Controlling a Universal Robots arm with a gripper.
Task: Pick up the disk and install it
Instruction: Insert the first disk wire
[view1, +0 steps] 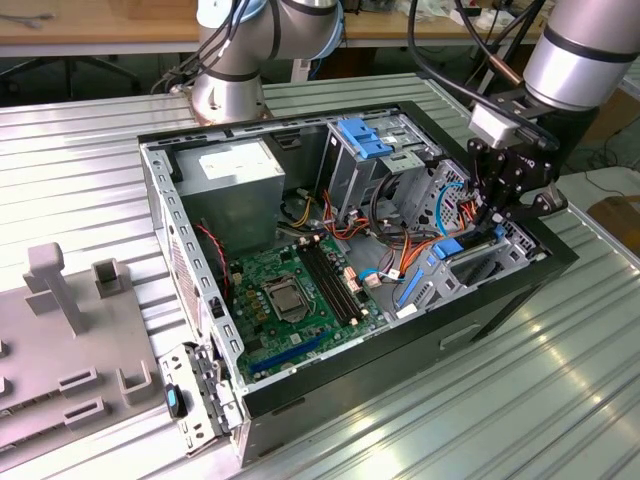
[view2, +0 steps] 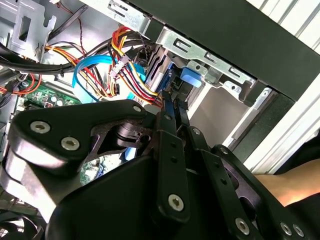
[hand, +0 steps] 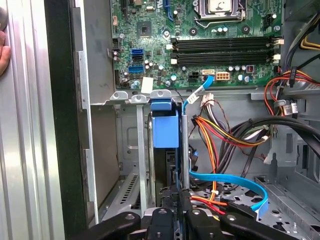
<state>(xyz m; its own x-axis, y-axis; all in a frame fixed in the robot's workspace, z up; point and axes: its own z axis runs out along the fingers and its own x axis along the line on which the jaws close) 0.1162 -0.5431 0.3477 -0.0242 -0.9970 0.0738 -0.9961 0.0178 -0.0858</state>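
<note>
The disk (hand: 165, 131) stands on edge inside the metal drive cage (hand: 127, 150), its blue plastic rail facing the first wrist camera. In the second wrist view, the disk (view2: 159, 70) runs down into the cage (view2: 210, 60) next to a blue latch (view2: 190, 77). My gripper (hand: 178, 200) is shut on the disk's near end, one black finger on each side. In the exterior view my gripper (view1: 497, 222) hangs over the cage (view1: 500, 265) at the open computer case's front corner, on the exterior view's right. Most of the disk is hidden by the cage and my fingers.
Bundled orange, red and yellow wires (hand: 220, 135) and a blue data cable (hand: 235, 182) lie close beside the cage. The case holds a green motherboard (view1: 290, 295), a grey power-supply box (view1: 235, 170) and an upper bay (view1: 365, 140). A person's hand (hand: 2, 50) rests outside the case wall.
</note>
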